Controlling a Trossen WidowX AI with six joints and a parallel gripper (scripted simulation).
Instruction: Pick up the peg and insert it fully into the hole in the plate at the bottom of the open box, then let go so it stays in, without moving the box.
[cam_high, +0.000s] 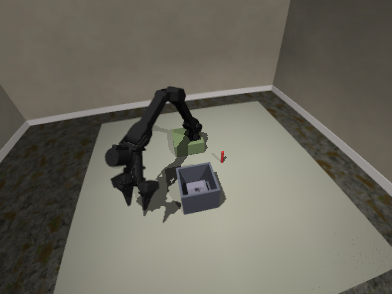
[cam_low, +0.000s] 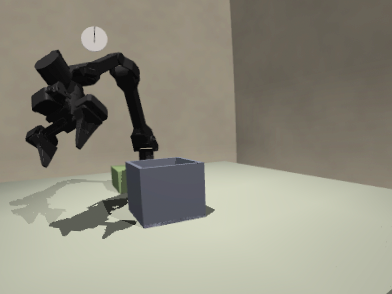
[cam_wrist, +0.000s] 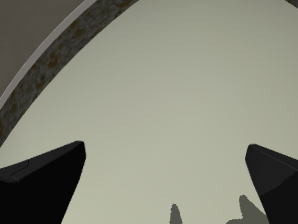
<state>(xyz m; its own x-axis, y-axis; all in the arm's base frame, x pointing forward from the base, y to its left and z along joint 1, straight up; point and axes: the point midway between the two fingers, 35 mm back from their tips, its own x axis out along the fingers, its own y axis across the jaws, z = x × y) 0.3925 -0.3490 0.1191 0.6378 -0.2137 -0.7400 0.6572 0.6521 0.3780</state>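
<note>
Top view: the arm (cam_high: 150, 117) is seen folded over from its green base block (cam_high: 189, 142), with the tool (cam_high: 136, 192) raised high above the tabletop (cam_high: 280, 210), to the left of the grey open box (cam_high: 200, 188). Tool fingers are spread wide apart, nothing between them. The plate (cam_high: 196, 187) is seen on the box floor, its hole seen as a small dark spot near the centre. The red peg (cam_high: 223, 156) is found standing upright on the tabletop, just beyond the box's far right corner and right of the base block, well apart from the tool.

Exterior view: the tool (cam_low: 65, 137) is seen raised in the air at left, fingers pointed down and splayed, shadow cast on the tabletop below. The box (cam_low: 167, 192) is seen in front of the base block (cam_low: 118, 179). The peg is hidden here. A round wall clock (cam_low: 94, 38) is seen above the arm.

Wrist view: both fingertips are seen at opposite frame edges, with only pale tabletop and the arm's shadow between them. A dark patterned floor strip (cam_wrist: 87, 30) and the wall are seen beyond.
</note>
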